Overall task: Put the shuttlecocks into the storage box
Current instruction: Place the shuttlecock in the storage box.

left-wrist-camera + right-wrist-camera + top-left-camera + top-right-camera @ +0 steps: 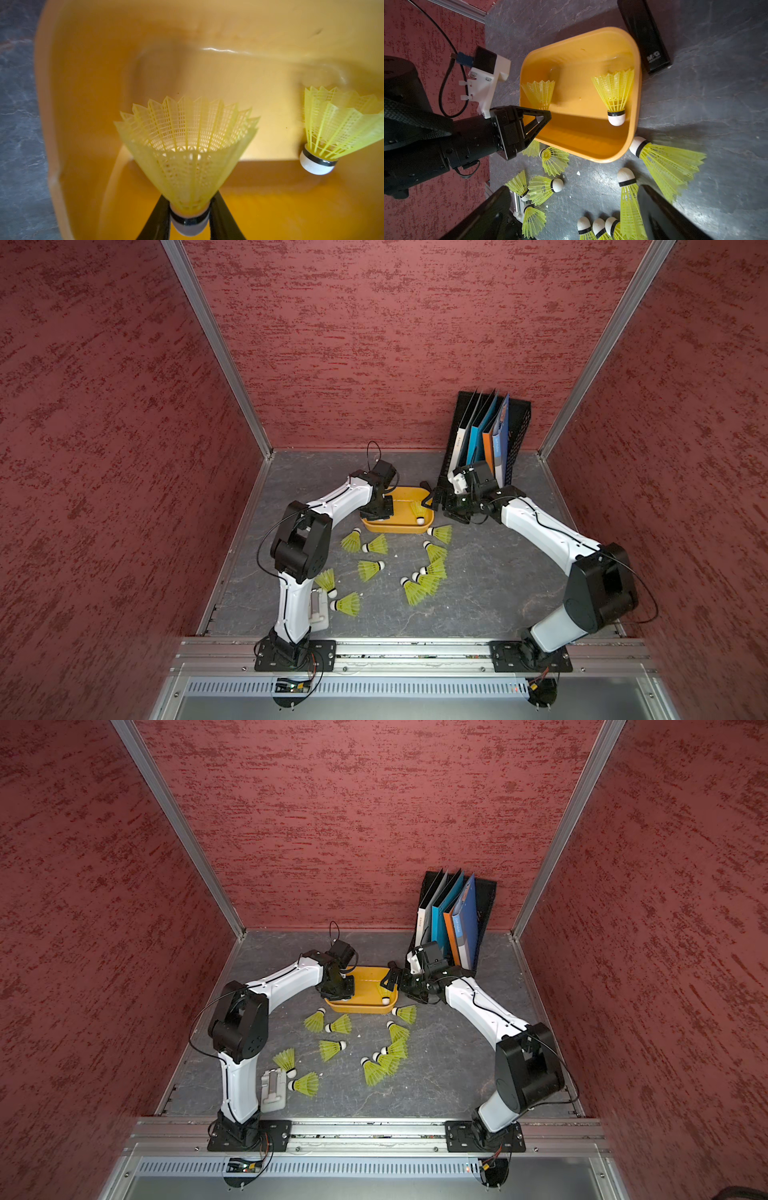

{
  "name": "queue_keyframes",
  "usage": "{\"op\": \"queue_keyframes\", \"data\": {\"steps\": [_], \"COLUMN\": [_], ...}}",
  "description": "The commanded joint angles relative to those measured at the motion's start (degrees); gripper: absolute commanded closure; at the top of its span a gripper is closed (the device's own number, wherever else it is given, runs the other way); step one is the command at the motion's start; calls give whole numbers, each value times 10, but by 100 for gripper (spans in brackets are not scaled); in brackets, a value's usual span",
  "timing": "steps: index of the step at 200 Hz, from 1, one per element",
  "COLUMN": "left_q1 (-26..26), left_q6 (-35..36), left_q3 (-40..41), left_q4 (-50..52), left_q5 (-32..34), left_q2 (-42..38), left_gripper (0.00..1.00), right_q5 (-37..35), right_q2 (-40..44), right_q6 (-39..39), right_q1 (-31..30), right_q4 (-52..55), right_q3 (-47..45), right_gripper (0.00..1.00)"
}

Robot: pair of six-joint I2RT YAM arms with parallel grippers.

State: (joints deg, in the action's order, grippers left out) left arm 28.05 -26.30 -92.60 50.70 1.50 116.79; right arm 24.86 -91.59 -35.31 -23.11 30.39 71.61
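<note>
Left gripper (188, 218) clamped the shuttlecock (187, 158) by its white tip. The skirt pointed straight out from it, over the box (83, 72) floor just ahead. Drop looked ready. Right gripper (430, 495) hung wide apart, empty, at the box's other end. Loose shuttlecocks (369, 569) lay behind both.

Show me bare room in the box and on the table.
Free: storage box floor between the held shuttlecock and the lying shuttlecock; table between the loose shuttlecocks and the right arm. Crowded: table just before the box.
</note>
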Motion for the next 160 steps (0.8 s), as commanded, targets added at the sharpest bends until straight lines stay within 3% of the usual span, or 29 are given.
{"op": "queue_keyframes", "data": {"steps": [1,101,160], "left_q1": [4,12,16], "left_q6": [13,5,1], "left_q3": [-32,-121,-146], "left_q4": [31,101,119], "left_q5": [36,112,123], "left_q2": [18,97,122], "left_gripper": [75,75,71], "right_q5": [-16,-14,-5], "right_q2": [-8,-13,-33], "right_q6": [5,3,2], "right_q1": [-4,-4,-1], "right_q4": [12,15,10], "right_q3": [21,26,43], "right_gripper": [2,2,1]}}
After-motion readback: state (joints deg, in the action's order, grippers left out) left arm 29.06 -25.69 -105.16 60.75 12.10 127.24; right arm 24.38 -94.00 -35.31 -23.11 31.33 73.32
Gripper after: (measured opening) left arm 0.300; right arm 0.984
